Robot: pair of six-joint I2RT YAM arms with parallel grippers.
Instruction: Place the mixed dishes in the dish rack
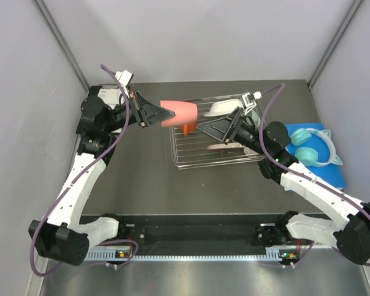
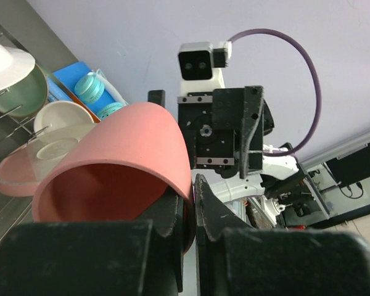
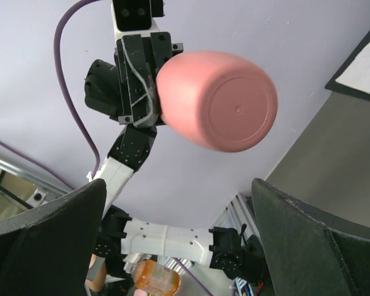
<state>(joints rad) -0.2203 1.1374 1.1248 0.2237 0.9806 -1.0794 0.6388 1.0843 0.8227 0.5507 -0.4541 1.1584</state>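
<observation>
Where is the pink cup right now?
In the top view, the pink cup is up in the air, left of middle, pinched by the left gripper near the far left corner of the dish rack.

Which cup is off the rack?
The salmon pink cup, clamped by its rim in the left gripper, on its side; the orange mug sits in the dish rack.

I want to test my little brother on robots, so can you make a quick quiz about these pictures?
1. True or false: the right end effector grips the pink cup.
2. The left end effector is: A open, B shut on the cup, C out of sight?
3. Fill in: the orange mug sits in the dish ____.
Key: 1 false; 2 B; 3 rack.
</observation>
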